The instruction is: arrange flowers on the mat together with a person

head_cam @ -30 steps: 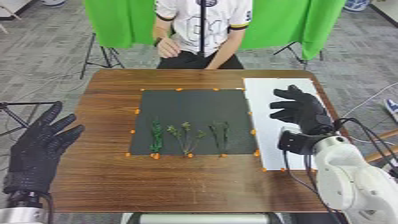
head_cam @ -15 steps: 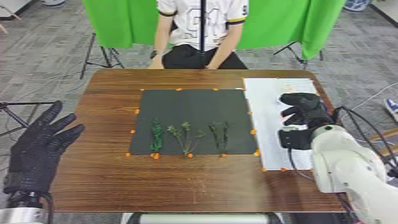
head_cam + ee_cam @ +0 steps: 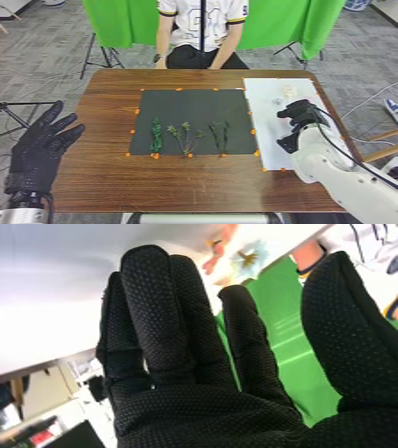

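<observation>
Right hand: above the white mat on the right, just on the near side of the pale flowers. In the right wrist view, listed as right hand with straight fingers slightly parted and a thumb held well apart; nothing in the grasp.

White mat, long and narrow: along the right of the brown surface. Towards its far end, one cream flower and one bluish-white flower, near each other, the bluish-white one nearer. Beside the latter in the right wrist view, reddish petals; cannot tell to which bloom belonging.

Black mat: left of the white one, set about with small orange tabs along the edges. On its near half, three separate lots of greenery, roughly upright from near to far. At left, one leafy green stem. In the middle, one branching sprig with small heads. At right, slender stems, side by side. No blooms on these readily made out.

Left hand: at the left edge, well apart from both mats, with straight, spread fingers; empty.
</observation>
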`<action>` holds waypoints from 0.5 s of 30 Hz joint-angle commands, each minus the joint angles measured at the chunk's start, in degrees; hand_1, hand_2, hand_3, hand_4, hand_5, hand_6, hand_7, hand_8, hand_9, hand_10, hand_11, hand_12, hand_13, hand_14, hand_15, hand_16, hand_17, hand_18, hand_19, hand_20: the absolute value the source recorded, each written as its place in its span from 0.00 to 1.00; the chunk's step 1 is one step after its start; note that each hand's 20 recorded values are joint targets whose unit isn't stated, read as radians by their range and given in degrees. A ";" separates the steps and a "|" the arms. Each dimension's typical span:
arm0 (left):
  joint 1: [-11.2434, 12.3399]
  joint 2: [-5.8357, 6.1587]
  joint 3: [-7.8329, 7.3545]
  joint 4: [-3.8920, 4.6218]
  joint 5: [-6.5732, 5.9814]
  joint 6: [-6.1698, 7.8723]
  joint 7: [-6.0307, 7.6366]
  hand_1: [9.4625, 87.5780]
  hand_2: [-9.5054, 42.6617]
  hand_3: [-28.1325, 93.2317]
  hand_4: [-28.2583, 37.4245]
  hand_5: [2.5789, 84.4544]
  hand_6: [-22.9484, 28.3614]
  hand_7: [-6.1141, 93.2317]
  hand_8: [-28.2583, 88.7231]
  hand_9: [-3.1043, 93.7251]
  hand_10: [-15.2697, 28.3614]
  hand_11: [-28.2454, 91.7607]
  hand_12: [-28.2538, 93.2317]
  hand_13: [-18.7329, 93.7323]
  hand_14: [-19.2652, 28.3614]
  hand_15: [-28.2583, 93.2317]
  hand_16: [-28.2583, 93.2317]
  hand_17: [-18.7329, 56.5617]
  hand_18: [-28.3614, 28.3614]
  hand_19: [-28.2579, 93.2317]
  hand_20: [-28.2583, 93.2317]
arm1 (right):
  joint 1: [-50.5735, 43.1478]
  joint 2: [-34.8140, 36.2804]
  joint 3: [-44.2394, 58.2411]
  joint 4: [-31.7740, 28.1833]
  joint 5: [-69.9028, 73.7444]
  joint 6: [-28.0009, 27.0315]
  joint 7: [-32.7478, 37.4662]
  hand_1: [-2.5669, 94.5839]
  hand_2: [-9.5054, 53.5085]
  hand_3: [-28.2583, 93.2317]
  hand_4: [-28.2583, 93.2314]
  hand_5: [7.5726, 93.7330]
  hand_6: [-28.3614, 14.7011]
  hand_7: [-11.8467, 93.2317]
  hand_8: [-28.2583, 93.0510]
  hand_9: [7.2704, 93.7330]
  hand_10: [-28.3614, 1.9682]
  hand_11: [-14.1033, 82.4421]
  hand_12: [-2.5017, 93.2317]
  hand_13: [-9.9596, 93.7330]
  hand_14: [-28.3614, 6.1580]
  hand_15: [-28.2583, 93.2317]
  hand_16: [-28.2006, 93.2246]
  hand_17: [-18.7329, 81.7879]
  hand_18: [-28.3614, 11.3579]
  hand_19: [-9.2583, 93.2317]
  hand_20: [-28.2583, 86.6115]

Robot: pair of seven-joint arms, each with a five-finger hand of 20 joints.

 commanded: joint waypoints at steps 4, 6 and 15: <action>0.75 -0.07 0.65 0.11 -0.77 0.70 1.02 0.13 0.31 0.86 0.02 0.33 0.52 0.16 0.17 0.33 0.68 0.38 0.33 0.35 0.86 0.60 0.19 0.16 0.87 0.60 0.39 | 5.85 0.24 -5.89 3.33 -4.74 -8.06 1.40 0.41 0.01 0.83 0.05 0.49 0.68 0.23 0.14 0.64 0.26 0.41 0.20 0.69 0.33 0.74 0.33 0.40 0.00 0.74 0.35; 0.26 -0.50 0.81 0.20 -0.37 0.56 0.60 0.13 0.31 0.86 0.02 0.33 0.52 0.16 0.17 0.33 0.68 0.38 0.33 0.35 0.86 0.60 0.19 0.16 0.87 0.60 0.39 | 6.94 0.26 -7.56 4.05 -5.36 -9.21 1.71 0.42 0.00 0.83 0.04 0.51 0.71 0.24 0.13 0.64 0.28 0.40 0.19 0.69 0.33 0.74 0.33 0.40 0.00 0.74 0.34; 0.16 0.53 1.14 0.31 -1.02 0.79 1.40 0.13 0.31 0.86 0.03 0.33 0.52 0.16 0.17 0.34 0.68 0.38 0.33 0.35 0.86 0.60 0.19 0.16 0.87 0.59 0.39 | 11.03 0.13 -13.10 7.14 -7.46 -12.21 2.38 0.45 0.00 0.83 0.03 0.60 0.75 0.25 0.13 0.68 0.34 0.39 0.19 0.71 0.37 0.71 0.33 0.40 0.00 0.73 0.34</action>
